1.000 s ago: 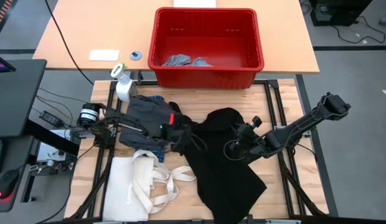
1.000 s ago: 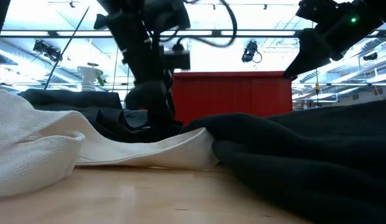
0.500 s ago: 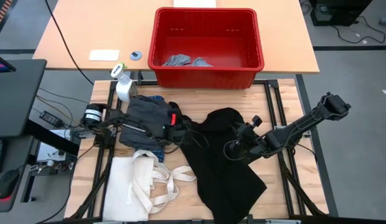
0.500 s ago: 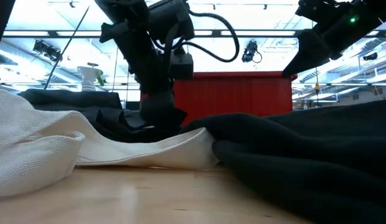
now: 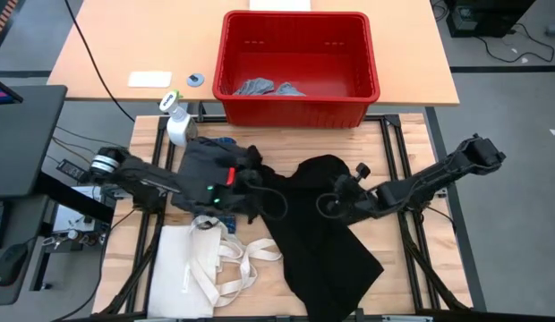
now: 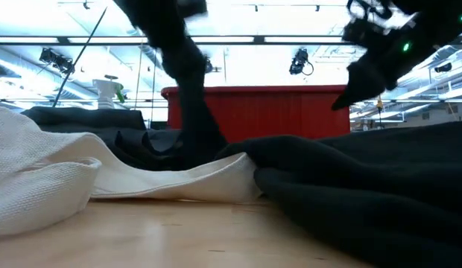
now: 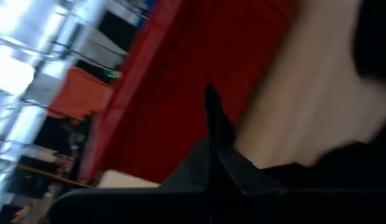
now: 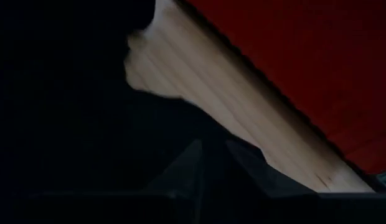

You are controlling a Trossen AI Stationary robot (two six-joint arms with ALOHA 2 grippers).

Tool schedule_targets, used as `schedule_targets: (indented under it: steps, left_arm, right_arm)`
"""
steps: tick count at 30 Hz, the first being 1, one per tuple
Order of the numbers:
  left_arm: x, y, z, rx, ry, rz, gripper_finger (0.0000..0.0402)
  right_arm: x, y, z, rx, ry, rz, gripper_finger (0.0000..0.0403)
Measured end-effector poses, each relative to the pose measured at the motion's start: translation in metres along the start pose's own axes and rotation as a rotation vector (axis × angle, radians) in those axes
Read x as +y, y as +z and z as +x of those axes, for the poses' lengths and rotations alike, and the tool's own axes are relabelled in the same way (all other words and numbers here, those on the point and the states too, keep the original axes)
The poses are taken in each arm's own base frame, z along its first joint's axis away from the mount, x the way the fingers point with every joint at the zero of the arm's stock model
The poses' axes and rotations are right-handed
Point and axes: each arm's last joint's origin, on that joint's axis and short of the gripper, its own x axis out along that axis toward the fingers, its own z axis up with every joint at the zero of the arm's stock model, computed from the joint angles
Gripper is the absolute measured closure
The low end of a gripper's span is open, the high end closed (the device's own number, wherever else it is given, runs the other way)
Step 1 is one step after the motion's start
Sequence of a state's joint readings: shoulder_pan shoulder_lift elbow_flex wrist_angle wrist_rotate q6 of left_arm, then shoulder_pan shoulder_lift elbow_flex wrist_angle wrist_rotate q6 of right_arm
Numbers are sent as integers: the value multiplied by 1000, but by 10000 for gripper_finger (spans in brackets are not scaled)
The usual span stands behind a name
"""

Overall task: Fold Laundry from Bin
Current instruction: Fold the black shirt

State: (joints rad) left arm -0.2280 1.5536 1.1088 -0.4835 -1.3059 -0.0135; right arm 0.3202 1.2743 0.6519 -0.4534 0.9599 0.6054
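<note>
Left gripper [image 5: 249,190], fingers pressed together, is raised well above the dark grey garment [image 5: 206,165] at the left-centre of the wooden table [image 5: 403,268]; whether cloth is pinched between its fingers cannot be told, since the wrist view shows only the closed fingers against the red bin wall. Just to its right begins the large black garment [image 5: 327,237], which lies with its long axis running from near the bin toward the front edge of the table. Right gripper [image 5: 338,204] is held above the upper part of that black cloth, and whether it holds it cannot be told. Both grippers flank the black piece's upper end, the right one nearer its middle. Beyond them, the red bin [image 5: 300,112] stands at the far side, two small light grey pieces [image 5: 267,88] inside. A cream tote bag [image 5: 201,264] lies at the front left
</note>
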Motion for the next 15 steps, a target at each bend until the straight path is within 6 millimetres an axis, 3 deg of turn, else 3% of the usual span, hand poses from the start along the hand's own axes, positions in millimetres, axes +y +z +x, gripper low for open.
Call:
schedule_targets:
  steps: [6, 12, 15]
  left_arm:
    - [46, 4, -46, -110, 172, -103, 392]
    - [87, 1, -72, -175, 127, -270, 390]
    - [93, -1, -82, -210, 46, -310, 390]
  right_arm:
    - [-11, 6, 26, 66, 48, -54, 331]
    - [-19, 23, 46, 46, 231, -111, 306]
    - [-25, 32, 55, -6, 298, -130, 285]
